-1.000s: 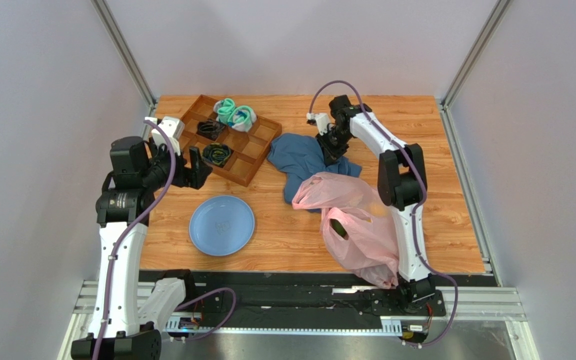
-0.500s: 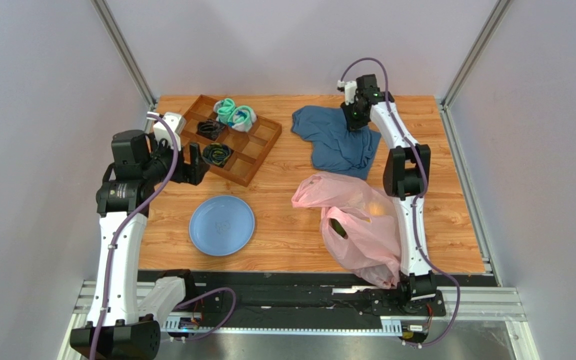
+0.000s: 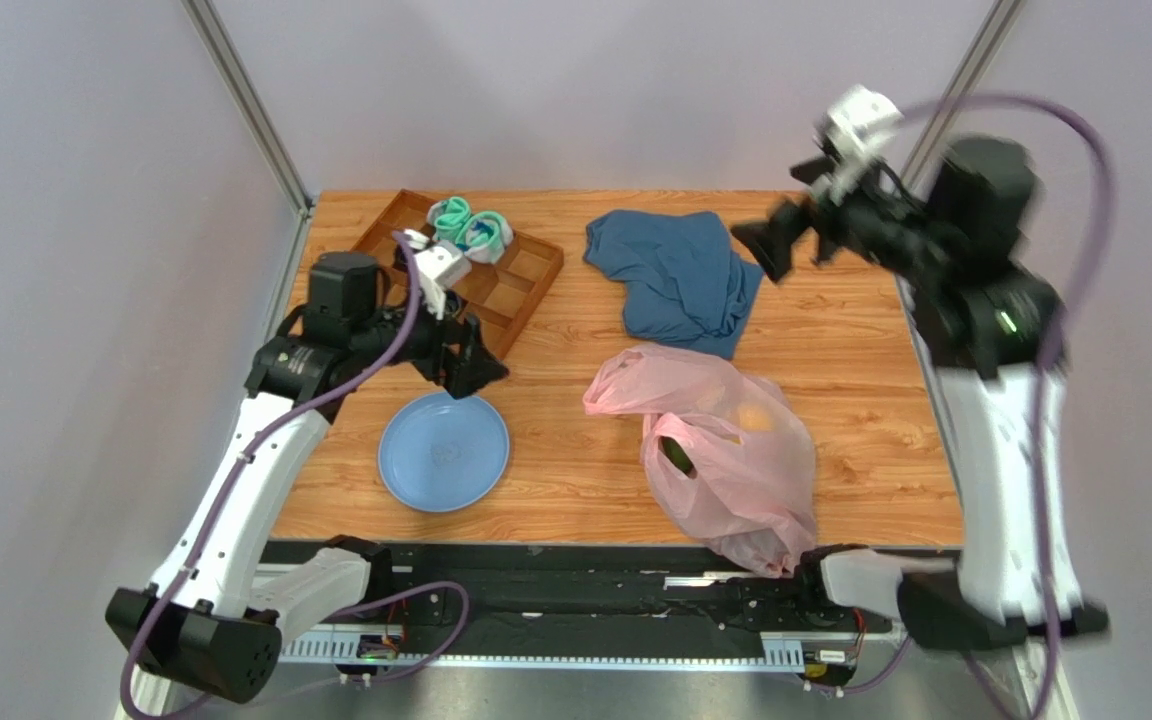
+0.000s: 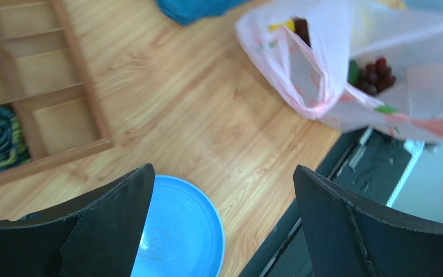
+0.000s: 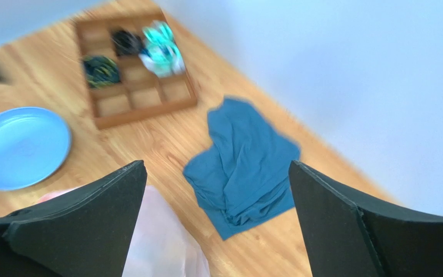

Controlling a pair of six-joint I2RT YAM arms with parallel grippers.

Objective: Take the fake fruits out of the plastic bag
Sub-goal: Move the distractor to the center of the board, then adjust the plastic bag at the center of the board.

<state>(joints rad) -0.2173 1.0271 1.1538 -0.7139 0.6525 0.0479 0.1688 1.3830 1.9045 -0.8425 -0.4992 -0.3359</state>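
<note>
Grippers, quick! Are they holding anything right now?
Left gripper: open, holding nothing.
Right gripper: open, holding nothing.

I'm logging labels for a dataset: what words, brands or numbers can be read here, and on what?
No text is legible.
On the blue plate: small bear-like print with lettering beneath, too small to read.
On the plastic bag: red and green printed patches, no letters readable.

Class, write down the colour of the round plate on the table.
The plate is light blue with a small faint print, shown best in the left wrist view.
</note>
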